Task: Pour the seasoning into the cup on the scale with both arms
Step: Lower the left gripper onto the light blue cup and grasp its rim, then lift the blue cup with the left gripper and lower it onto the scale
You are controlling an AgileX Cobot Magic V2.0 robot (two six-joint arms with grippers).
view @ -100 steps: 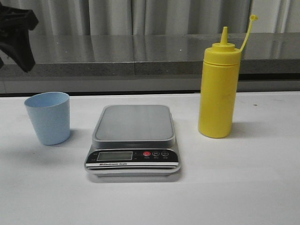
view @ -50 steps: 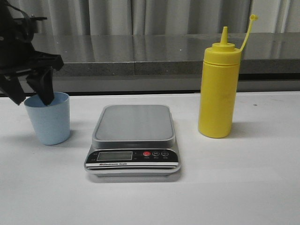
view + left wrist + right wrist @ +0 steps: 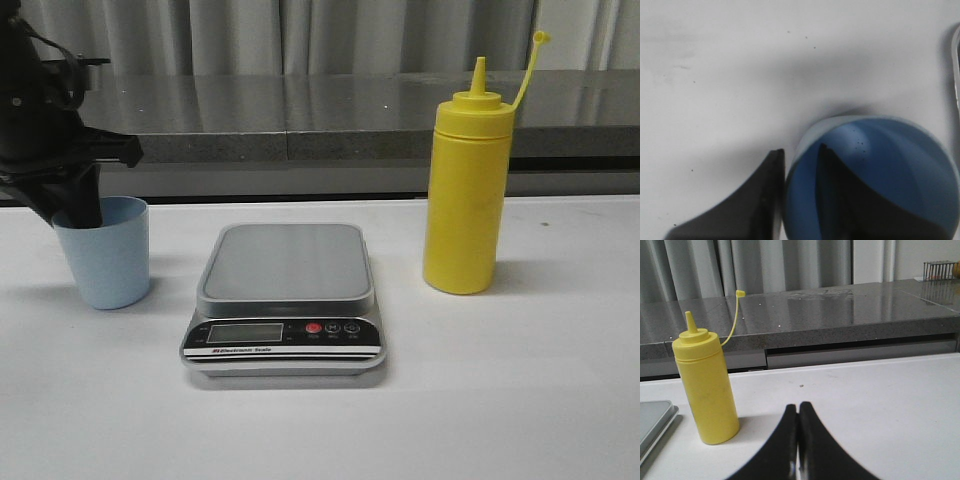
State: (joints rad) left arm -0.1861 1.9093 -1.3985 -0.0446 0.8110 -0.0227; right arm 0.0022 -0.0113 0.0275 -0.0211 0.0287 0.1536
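The light blue cup (image 3: 105, 265) stands on the table left of the scale (image 3: 285, 265), whose platform is bare. My left gripper (image 3: 70, 210) is down on the cup's left rim. In the left wrist view one finger (image 3: 765, 190) lies against the outside of the cup (image 3: 890, 170) and the other is inside it, with the gripper (image 3: 800, 150) closed on the wall. The yellow seasoning bottle (image 3: 465, 200) stands upright right of the scale, cap hanging open. My right gripper (image 3: 798, 406) is shut and empty, well above the table, right of the bottle (image 3: 707, 390).
A grey stone ledge (image 3: 330, 120) runs along the back of the white table (image 3: 520, 400), with curtains behind it. The scale's edge shows in the left wrist view (image 3: 956, 65) and in the right wrist view (image 3: 655, 415).
My left arm came down from high at the left onto the cup. Its fingers went over the rim and narrowed on the wall. Cup, scale and bottle have not moved.
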